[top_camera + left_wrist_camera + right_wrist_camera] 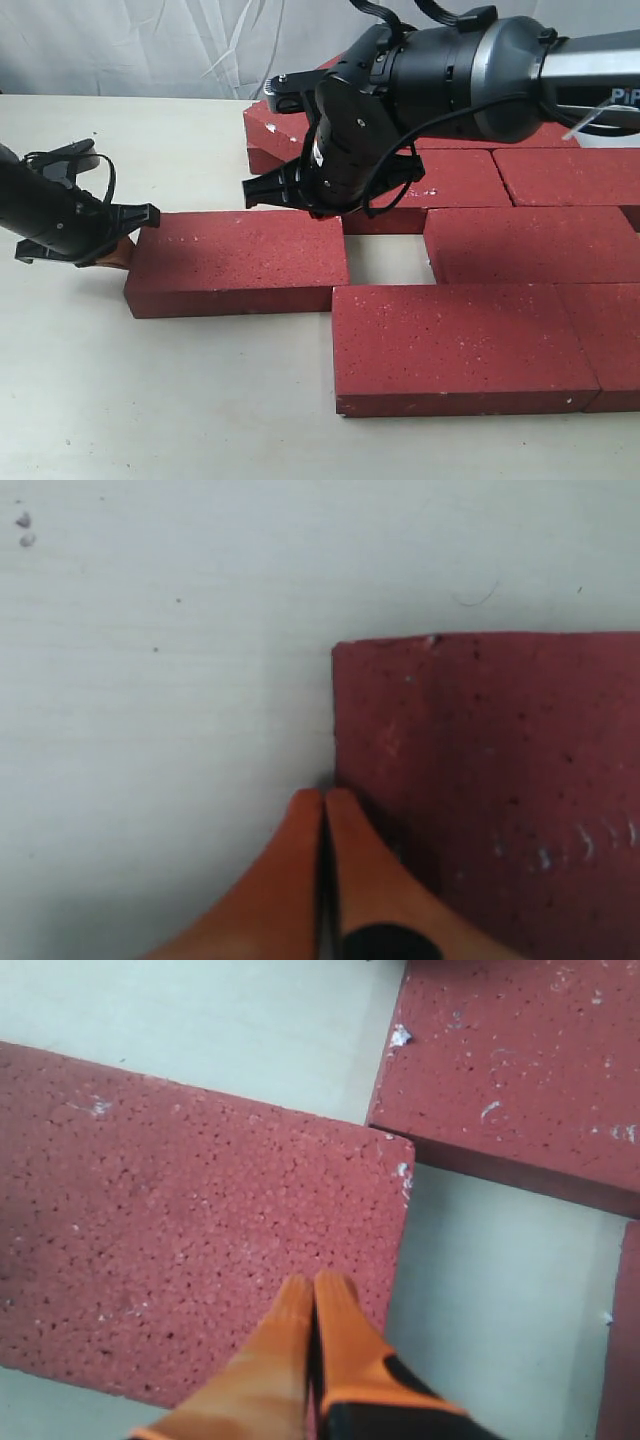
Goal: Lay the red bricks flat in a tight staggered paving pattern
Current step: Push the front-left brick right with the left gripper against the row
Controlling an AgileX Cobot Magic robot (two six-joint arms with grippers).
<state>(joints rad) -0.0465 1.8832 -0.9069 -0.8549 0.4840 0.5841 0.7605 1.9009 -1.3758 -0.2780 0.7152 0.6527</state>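
Note:
Several dark-red bricks lie flat on the table in staggered rows at the right. One loose brick lies to the left of a small gap in the pattern. My left gripper is shut, its orange fingertips pressed against that brick's left end. My right gripper is shut too, its tips over the top of the same brick near its right end. Nothing is held by either.
The gap of bare table lies between the loose brick and the neighbouring brick. A front brick sits just below it. White sheeting hangs behind the table.

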